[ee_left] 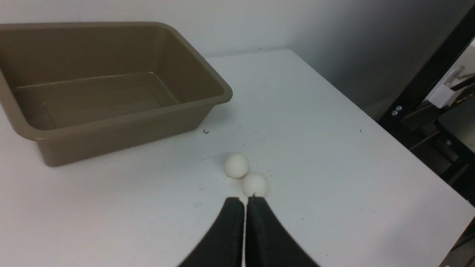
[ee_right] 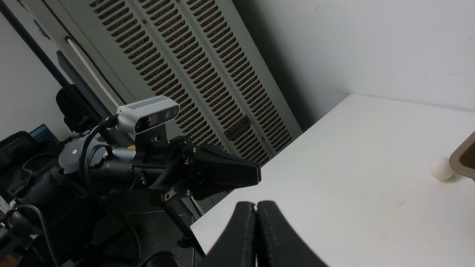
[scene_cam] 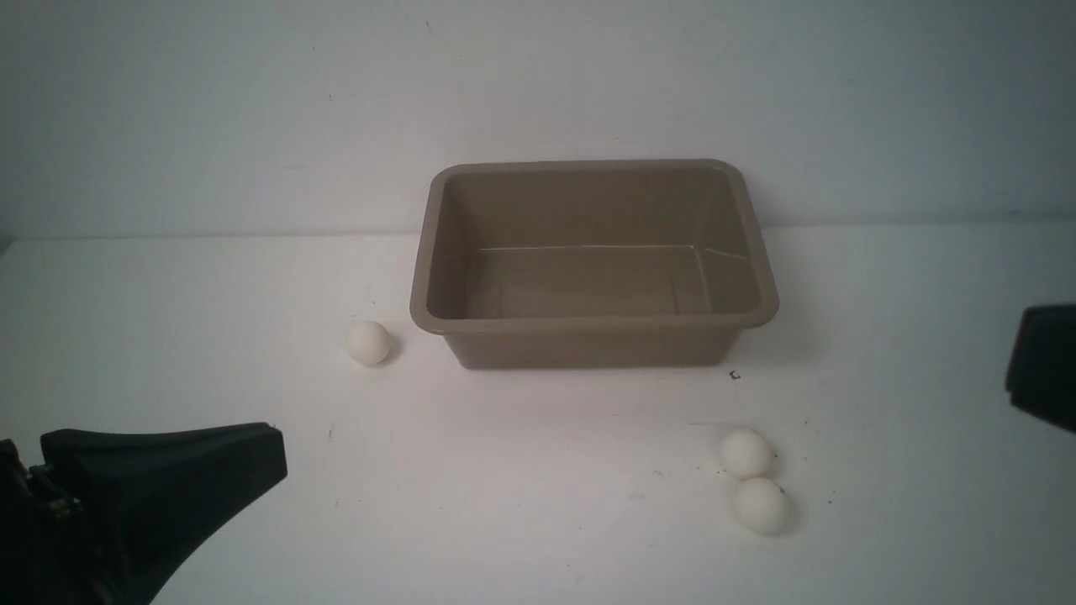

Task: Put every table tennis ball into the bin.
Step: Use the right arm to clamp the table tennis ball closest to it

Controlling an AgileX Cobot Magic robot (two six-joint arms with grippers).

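My left pincer (ee_left: 245, 200) closed empty, right pincer (ee_right: 256, 204) too, bin (scene_cam: 593, 324) at my 12 o'clock, lone ball (scene_cam: 369, 343) at its 8, touching balls (scene_cam: 746, 454) at its 5.

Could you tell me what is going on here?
Nothing is binned yet: the bin is empty and all three table tennis balls lie on the table. A lone ball sits left of the bin; the second ball and third ball sit together nearer the robot, on the right. The left gripper and right gripper are shut, empty.

Right gripper (scene_cam: 1036, 370) mostly cut off; tiny mark (scene_cam: 735, 376), perhaps debris.
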